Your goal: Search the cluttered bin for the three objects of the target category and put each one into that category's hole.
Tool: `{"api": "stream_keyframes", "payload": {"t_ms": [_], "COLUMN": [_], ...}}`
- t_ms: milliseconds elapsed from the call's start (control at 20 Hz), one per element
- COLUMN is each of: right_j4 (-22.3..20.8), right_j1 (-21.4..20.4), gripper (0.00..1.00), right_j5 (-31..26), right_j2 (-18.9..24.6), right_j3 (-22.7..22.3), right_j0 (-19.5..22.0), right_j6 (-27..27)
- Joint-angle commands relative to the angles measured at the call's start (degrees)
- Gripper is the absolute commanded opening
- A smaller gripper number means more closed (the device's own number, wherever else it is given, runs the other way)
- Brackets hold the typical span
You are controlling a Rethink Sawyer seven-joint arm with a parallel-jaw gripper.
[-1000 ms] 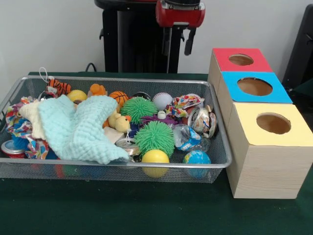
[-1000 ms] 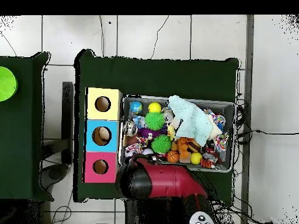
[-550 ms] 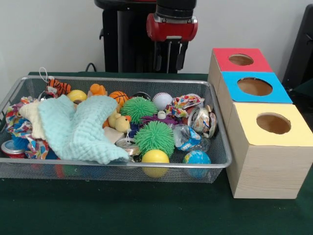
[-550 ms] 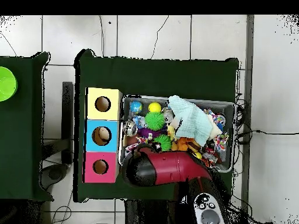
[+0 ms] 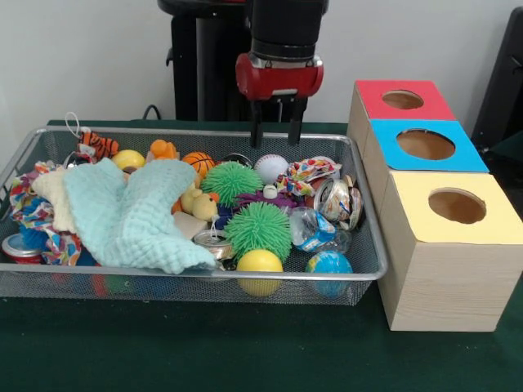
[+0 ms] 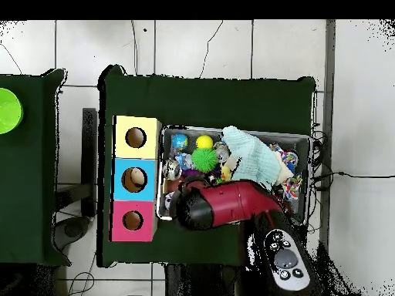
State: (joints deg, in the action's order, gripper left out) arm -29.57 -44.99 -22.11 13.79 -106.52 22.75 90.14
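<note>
Since a second ago the gripper [image 5: 275, 133] came lower over the baseball [image 5: 271, 168] — jaws spread, empty. Step: reaching; next, descend onto the ball.

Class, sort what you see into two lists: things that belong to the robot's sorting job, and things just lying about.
Job: gripper, open above the wire bin; bin clutter such as the baseball and a spiky green ball; red box, blue box, yellow box.
Lying about: green round thing on the side table; floor cable.

arm [image 6: 231, 202] hides bin's [image 6: 301, 139] near half
</note>
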Motion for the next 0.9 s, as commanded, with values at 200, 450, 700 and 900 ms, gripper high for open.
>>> {"api": "stream_keyframes", "payload": {"t_ms": [200, 450, 700, 900], "right_j4": [-11.3, -13.8, -16.3, -17.3], "right_j1": [7.8, 8.8, 9.7, 9.2], "gripper": [1.00, 1.00, 1.00, 1.00], "right_j5": [0.4, -0.3, -0.8, -2.3], "right_j2": [10.1, 14.7, 17.6, 19.8], "right_j3": [7.1, 7.3, 7.7, 7.3], "right_j0": [8.0, 11.3, 13.6, 15.1], "right_j6": [-13.4, -14.6, -15.2, -15.6]}}
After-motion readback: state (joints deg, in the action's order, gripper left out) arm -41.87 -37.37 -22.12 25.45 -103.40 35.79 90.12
